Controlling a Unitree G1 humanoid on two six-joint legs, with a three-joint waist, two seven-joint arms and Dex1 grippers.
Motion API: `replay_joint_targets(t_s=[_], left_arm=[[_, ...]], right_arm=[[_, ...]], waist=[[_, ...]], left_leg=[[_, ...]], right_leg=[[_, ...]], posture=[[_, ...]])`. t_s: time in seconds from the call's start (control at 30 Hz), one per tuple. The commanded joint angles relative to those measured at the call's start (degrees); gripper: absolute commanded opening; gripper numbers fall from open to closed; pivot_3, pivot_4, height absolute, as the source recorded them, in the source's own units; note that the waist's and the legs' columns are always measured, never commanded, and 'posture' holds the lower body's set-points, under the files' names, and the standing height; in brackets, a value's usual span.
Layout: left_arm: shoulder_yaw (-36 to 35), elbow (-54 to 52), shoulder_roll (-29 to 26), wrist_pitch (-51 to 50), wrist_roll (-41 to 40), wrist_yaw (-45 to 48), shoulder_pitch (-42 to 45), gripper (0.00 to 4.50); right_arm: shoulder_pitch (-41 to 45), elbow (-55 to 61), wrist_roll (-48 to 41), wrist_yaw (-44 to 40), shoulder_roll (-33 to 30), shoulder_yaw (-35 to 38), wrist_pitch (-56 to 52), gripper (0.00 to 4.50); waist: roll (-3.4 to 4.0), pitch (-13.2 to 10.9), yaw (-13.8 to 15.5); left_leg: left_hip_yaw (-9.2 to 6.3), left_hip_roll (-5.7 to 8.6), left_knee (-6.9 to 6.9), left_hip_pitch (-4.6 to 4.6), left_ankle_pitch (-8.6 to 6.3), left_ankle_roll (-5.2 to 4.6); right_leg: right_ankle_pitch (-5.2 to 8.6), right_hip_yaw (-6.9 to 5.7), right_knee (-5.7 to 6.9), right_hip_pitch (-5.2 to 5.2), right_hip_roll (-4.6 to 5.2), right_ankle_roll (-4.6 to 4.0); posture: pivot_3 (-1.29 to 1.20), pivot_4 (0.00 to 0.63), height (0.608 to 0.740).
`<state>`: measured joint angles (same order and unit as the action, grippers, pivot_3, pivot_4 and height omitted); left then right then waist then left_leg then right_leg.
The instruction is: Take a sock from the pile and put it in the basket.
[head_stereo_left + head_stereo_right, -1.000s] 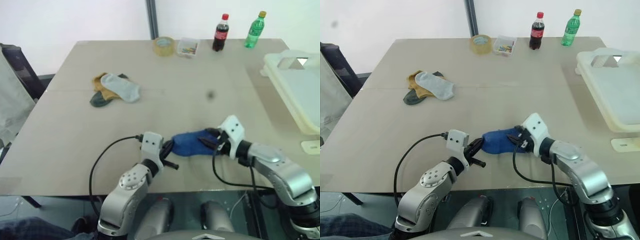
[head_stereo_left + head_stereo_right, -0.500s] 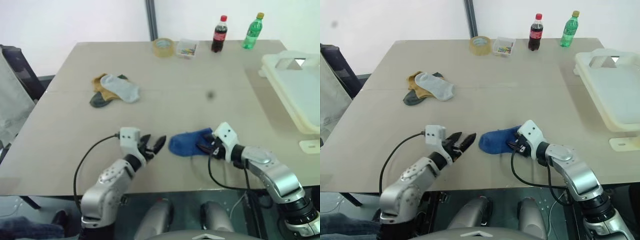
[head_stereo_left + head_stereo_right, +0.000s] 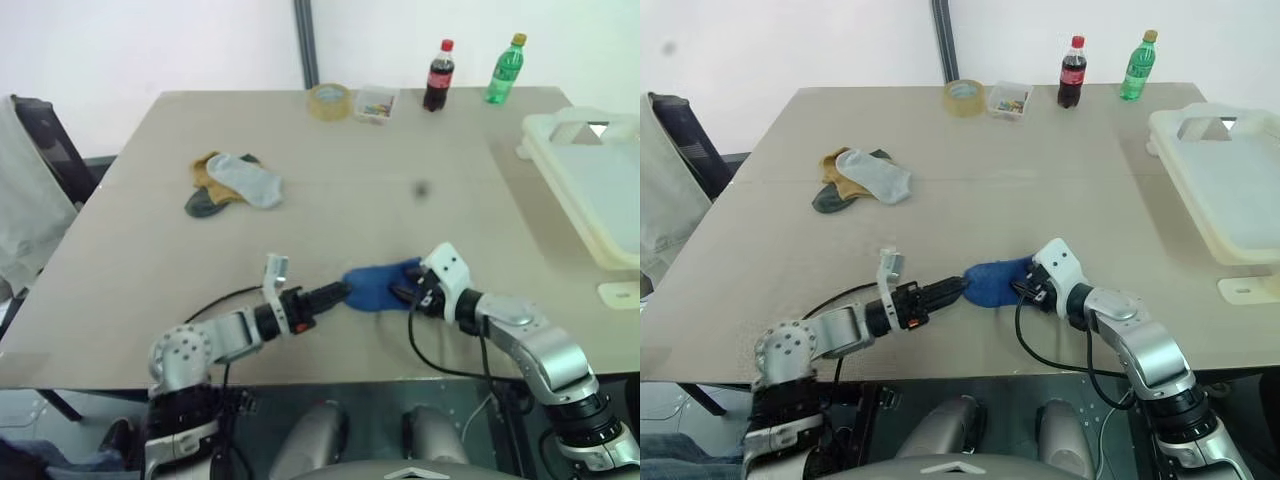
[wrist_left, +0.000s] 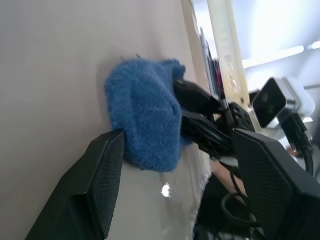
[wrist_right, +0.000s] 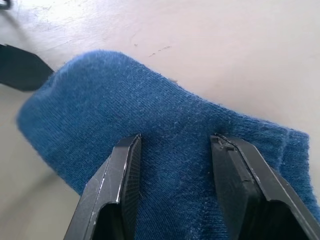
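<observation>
Right tool on blue sock, unreadable red-labelled cola bottle

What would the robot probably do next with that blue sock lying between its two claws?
Probably bring the left gripper onto the blue sock's left end. The right gripper's fingers straddle the fabric but stand apart, and the sock lies flat on the table. The left gripper is open beside the sock's other end, and the basket waits far to the right.

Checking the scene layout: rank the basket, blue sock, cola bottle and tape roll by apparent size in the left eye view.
1. basket
2. blue sock, nearer the camera
3. cola bottle and tape roll, too alike to rank.
</observation>
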<state>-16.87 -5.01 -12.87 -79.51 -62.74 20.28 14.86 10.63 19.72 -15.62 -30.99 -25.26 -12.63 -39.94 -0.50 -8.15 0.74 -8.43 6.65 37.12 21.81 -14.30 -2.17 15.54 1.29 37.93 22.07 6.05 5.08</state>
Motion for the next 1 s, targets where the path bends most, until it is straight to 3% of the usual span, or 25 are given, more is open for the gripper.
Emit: replay_joint_targets(t_s=[0.03,0.17,0.43,0.57,0.7,0.83,1.0], left_arm=[[6.2,4.5,-1.3,1.3,6.3,-0.3,0.6,3.58],[8.1,7.5,-0.3,3.7,8.1,0.4,2.2,3.58],[2.5,12.4,6.8,12.8,6.9,0.6,5.6,3.58],[4.2,14.5,6.2,16.2,9.2,3.4,5.7,3.58],[4.0,11.7,8.5,11.2,3.3,4.6,5.2,3.58],[-2.1,13.5,10.0,4.6,-6.3,1.5,6.6,3.58],[-2.8,12.0,9.1,1.2,-9.7,0.2,5.9,3.58]], right_arm=[[-0.3,-0.2,0.4,0.2,0.5,-1.0,-1.2,2.21],[-0.8,0.9,0.6,1.0,0.8,-0.4,-1.6,2.21],[-2.2,1.7,1.6,2.0,0.8,-0.1,-1.6,2.21],[-1.6,1.3,2.0,2.3,1.4,-0.2,-1.7,2.21],[-1.0,1.0,2.4,2.2,1.0,0.1,-1.5,2.21],[-1.3,1.0,2.7,2.3,0.4,0.6,-1.2,2.21],[-1.0,0.8,2.6,2.5,0.6,0.8,-1.3,2.21]], waist=[[0.03,0.0,0.0],[0.16,0.2,0.1],[0.23,0.3,0.2],[0.18,0.2,0.0],[0.13,0.2,0.0],[0.03,0.1,0.0],[-0.12,-0.1,0.0]], left_leg=[[0.01,0.0,0.0,0.0,0.0,0.02],[0.01,0.0,0.0,-0.07,-0.12,0.21],[-0.05,0.04,0.02,-0.1,-0.13,0.23],[-0.05,0.02,0.01,-0.07,-0.13,0.24],[-0.04,0.02,0.0,-0.06,-0.14,0.23],[-0.06,0.03,-0.02,0.12,-0.07,0.1],[-0.07,0.03,-0.04,0.13,-0.06,0.11]], right_leg=[[0.0,0.02,0.0,0.0,0.01,0.0],[0.0,0.03,-0.01,-0.07,0.02,0.0],[0.01,-0.02,-0.07,-0.19,0.06,0.02],[0.01,-0.03,-0.08,-0.16,0.06,0.01],[0.01,-0.02,-0.09,-0.14,0.05,0.02],[0.02,-0.03,-0.1,0.05,0.05,0.03],[0.02,-0.04,-0.1,0.07,0.04,0.03]], posture=[[0.0,0.15,0.74],[0.0,0.15,0.74],[0.0,0.15,0.74],[0.0,0.15,0.74],[0.0,0.15,0.74],[0.0,0.15,0.74],[0.0,0.15,0.74]])
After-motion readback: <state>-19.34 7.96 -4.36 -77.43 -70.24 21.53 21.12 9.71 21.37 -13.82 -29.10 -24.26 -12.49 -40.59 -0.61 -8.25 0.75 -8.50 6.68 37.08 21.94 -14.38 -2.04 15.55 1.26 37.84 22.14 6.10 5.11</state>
